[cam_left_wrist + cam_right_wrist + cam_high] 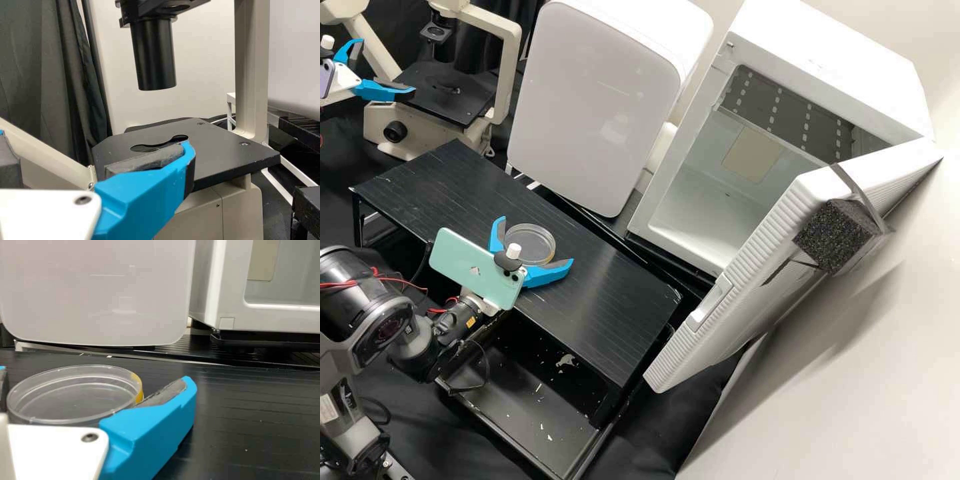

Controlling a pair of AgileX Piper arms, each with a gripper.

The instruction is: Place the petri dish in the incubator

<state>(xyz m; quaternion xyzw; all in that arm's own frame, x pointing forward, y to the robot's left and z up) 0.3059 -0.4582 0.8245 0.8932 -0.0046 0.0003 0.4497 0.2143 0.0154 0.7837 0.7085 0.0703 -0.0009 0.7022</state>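
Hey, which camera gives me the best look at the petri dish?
The right wrist view: it shows the petri dish up close, with its clear wall and a yellow patch on the rim plain. The high view shows it smaller, from above, between the fingers of the right gripper over the black stand.

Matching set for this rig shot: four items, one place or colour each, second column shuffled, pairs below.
1. petri dish
2. left gripper
3. foam block
4. phone mounted on the right arm

A. mint green
B. on the swung-open door of the white cabinet
C. between the fingers of the right gripper
D. beside the microscope stage

Pairs: 1-C, 2-D, 3-B, 4-A
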